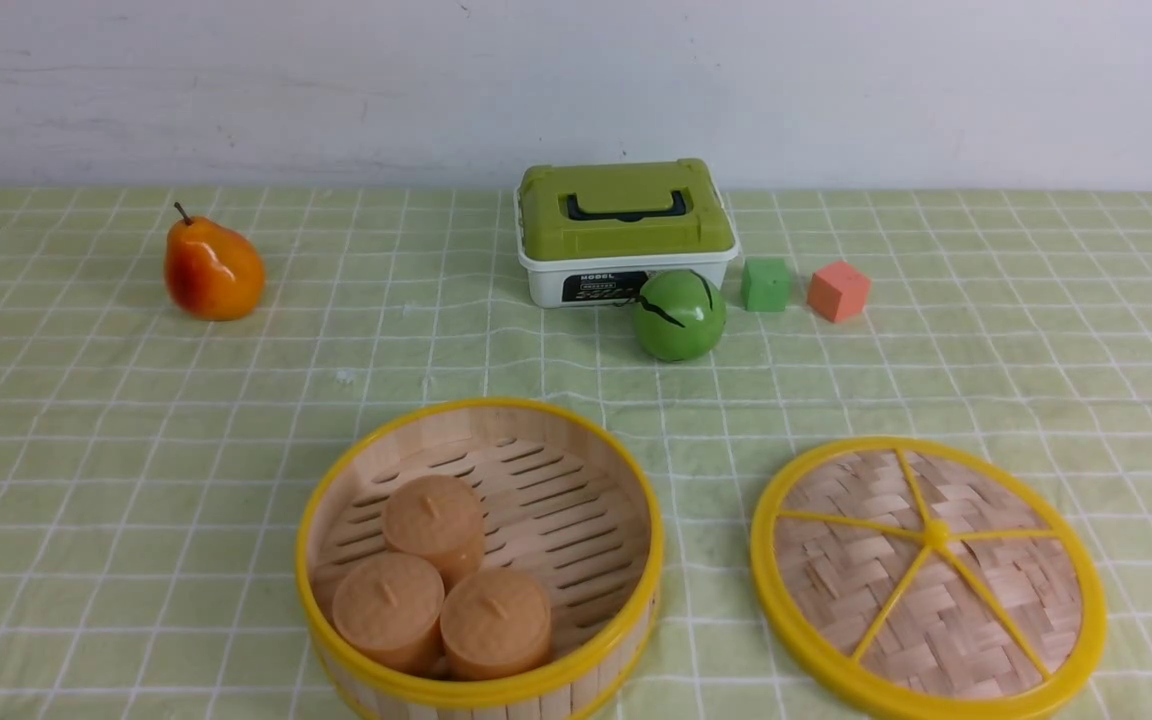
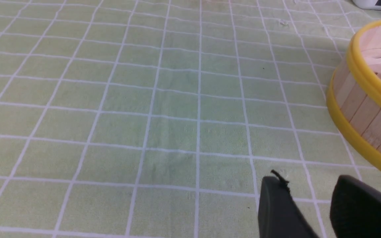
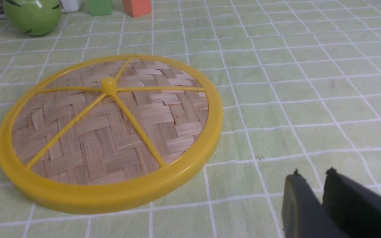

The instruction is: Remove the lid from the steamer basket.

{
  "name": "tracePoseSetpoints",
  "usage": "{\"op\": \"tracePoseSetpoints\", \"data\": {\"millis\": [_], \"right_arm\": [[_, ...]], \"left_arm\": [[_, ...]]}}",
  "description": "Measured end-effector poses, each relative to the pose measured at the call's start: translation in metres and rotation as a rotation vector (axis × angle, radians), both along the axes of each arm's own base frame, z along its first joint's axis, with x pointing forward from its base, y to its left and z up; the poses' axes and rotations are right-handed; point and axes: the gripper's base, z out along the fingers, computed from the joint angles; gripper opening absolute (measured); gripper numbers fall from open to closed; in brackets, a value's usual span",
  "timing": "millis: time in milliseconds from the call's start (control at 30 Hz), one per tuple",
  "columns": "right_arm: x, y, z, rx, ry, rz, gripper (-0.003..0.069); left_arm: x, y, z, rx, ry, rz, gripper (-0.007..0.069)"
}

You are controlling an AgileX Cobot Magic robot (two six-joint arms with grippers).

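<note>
The lid (image 1: pixel 841 575) lies flat on the checked cloth to the right of the steamer basket (image 1: pixel 481 407), apart from it. In the right wrist view the lid (image 3: pixel 111 132) sits a short way from my right gripper (image 3: pixel 313 174). That gripper's jaws stand slightly apart, with only cloth showing in the gap. The basket is uncovered and holds three brown cylinders (image 1: pixel 441 520). In the left wrist view the basket wall (image 2: pixel 365 112) stands near my left gripper (image 2: pixel 308 180), which is open and empty over the cloth. Neither gripper shows in the front view.
At the back stand a white box with an olive-green lid (image 1: pixel 626 215), a green ball (image 1: pixel 679 315), a green cube (image 1: pixel 766 284) and an orange cube (image 1: pixel 838 291). A pear (image 1: pixel 214 270) lies at the back left.
</note>
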Motion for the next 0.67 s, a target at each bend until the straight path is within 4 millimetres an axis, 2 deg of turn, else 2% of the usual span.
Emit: {"op": "tracePoseSetpoints", "data": {"millis": [667], "right_arm": [[0.0000,0.0000,0.0000,-0.001,0.000,0.000,0.0118]], "left_arm": [[0.0000,0.0000,0.0000,0.000,0.000,0.000,0.0239]]}}
